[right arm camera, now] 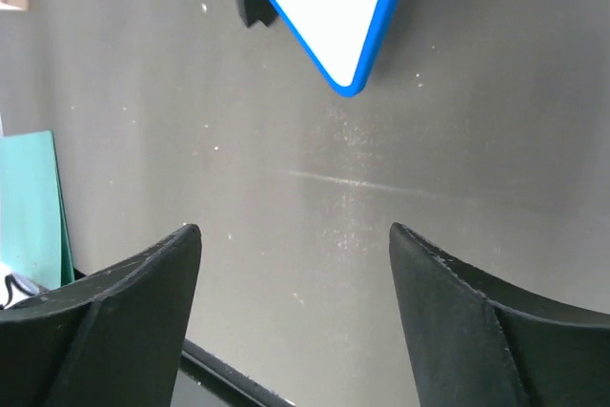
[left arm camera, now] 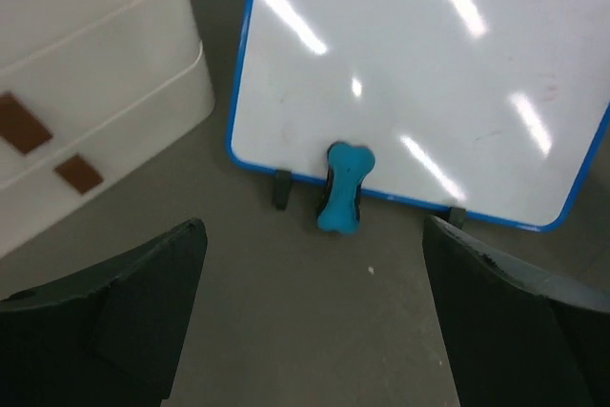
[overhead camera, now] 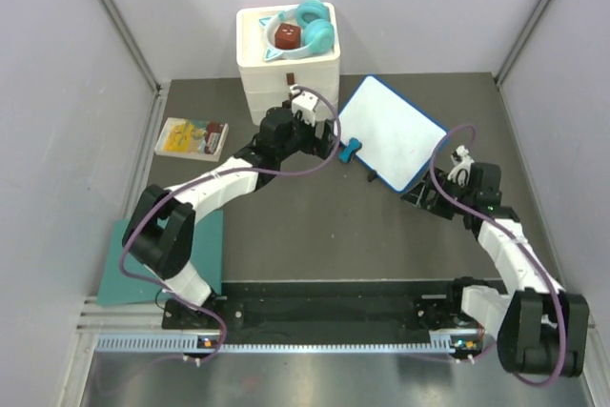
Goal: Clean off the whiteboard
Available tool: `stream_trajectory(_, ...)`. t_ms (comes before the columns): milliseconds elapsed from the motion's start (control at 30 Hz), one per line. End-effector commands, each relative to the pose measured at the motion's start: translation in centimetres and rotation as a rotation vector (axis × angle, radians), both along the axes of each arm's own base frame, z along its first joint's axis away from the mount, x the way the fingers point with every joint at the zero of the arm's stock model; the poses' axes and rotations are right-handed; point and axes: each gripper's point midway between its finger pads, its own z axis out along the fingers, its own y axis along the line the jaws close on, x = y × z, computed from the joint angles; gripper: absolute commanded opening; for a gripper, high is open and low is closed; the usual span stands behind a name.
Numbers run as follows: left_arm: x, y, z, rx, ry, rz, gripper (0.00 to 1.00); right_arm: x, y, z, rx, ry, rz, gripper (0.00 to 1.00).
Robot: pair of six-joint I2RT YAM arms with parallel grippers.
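Whiteboard [overhead camera: 391, 133] lies right of centre on desk [overhead camera: 315, 226], eraser [overhead camera: 351, 151] at its left rim. Drawer box [overhead camera: 286, 69] behind-left, headphones [overhead camera: 310, 26] on top. Booklet [overhead camera: 191, 137] far left; sheet [overhead camera: 129, 269] near-left corner.

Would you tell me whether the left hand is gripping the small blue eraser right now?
No, the blue eraser lies at the whiteboard's rim, clear of the open left hand.

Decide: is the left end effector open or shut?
Open: the left end effector has fingers wide apart, gripping nothing; the blue eraser lies beyond them.
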Motion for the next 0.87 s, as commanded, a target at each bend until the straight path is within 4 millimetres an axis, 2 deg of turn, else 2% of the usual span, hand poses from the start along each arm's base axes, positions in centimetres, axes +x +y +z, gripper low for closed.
stream_trajectory(0, -2.1, 4.3, -2.8, 0.072, 0.237, 0.205, 0.99, -1.1, -0.3, 1.5, -0.027, -0.035, -0.026, 0.82)
stream_trajectory(100, -3.5, 4.9, -2.0, 0.05, 0.252, 0.2, 0.99, -1.4, -0.4, 2.4, -0.029, -0.063, -0.034, 0.88)
stream_trajectory(233, -5.5, 6.6, -1.8, 0.014, 0.241, 0.231, 0.99, -1.7, -0.5, 2.9, -0.033, -0.079, -0.045, 0.91)
stream_trajectory(400, -7.8, 6.9, -2.6, 0.003, 0.276, 0.188, 0.99, -1.8, -0.5, 3.2, -0.023, -0.103, -0.064, 0.92)
stream_trajectory(467, -8.5, 6.1, -2.9, -0.012, 0.303, 0.135, 0.99, -1.9, -0.4, 3.3, -0.019, -0.105, -0.065, 0.92)
stream_trajectory(633, -9.4, 5.8, -4.9, -0.022, 0.39, 0.131, 0.99, -2.5, -0.5, 3.5, -0.022, -0.12, -0.069, 0.92)
stream_trajectory(733, -9.5, 6.9, -5.8, -0.016, 0.402, 0.194, 0.99, -2.5, -0.7, 3.3, -0.033, -0.133, -0.076, 0.92)
stream_trajectory(833, -10.0, 7.7, -5.7, -0.007, 0.389, 0.211, 0.99, -2.3, -0.7, 3.3, -0.029, -0.139, -0.084, 0.92)
